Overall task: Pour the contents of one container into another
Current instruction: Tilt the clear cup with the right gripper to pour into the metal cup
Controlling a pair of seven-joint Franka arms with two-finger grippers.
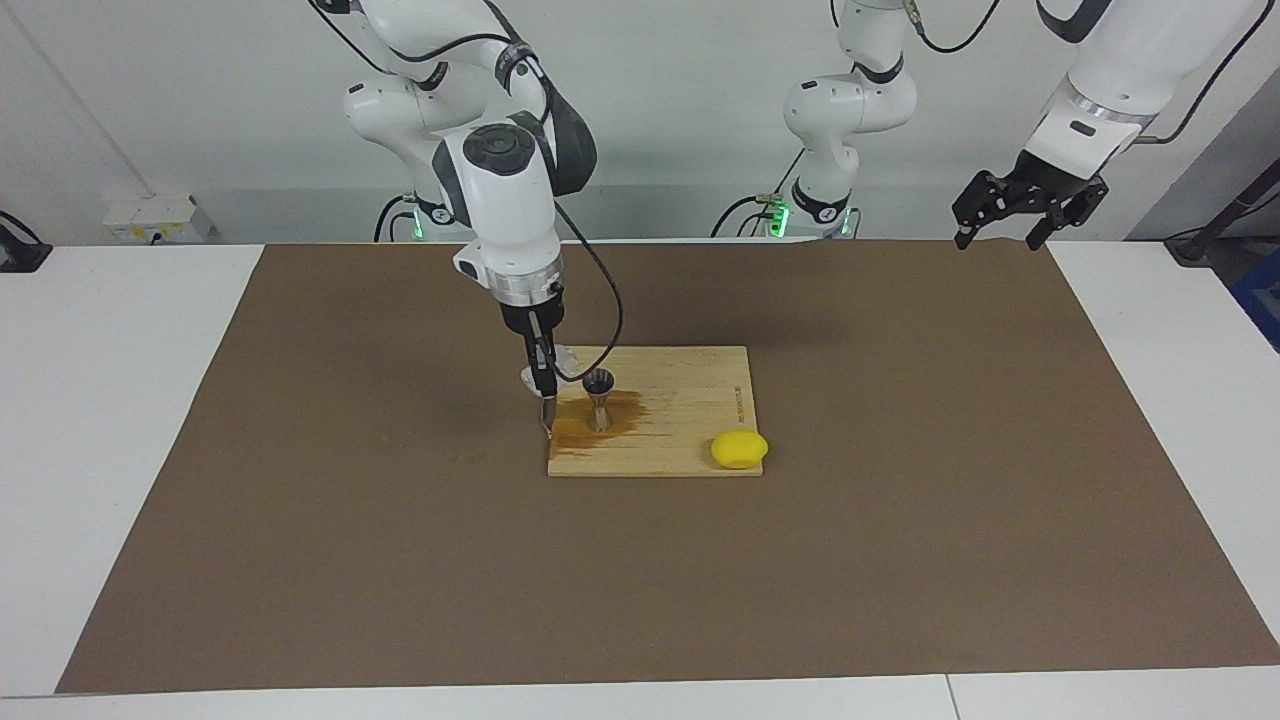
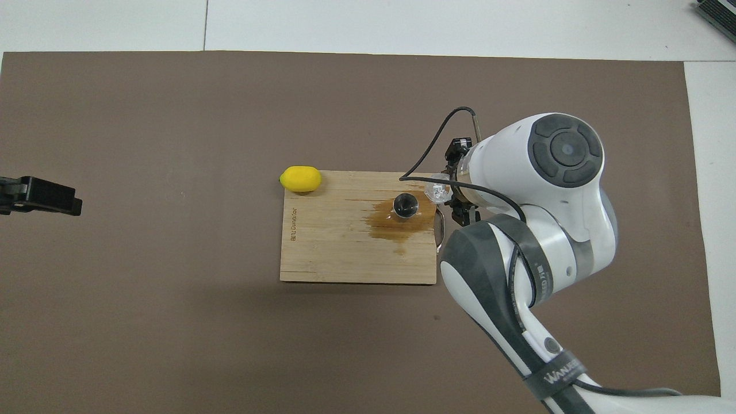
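A white table is covered centrally by a brown mat. A pale wall is seen at 12 o'clock.

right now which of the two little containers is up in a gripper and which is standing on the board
The clear cup is up in the right gripper, tipped beside the steel jigger, which stands upright on the wooden board.
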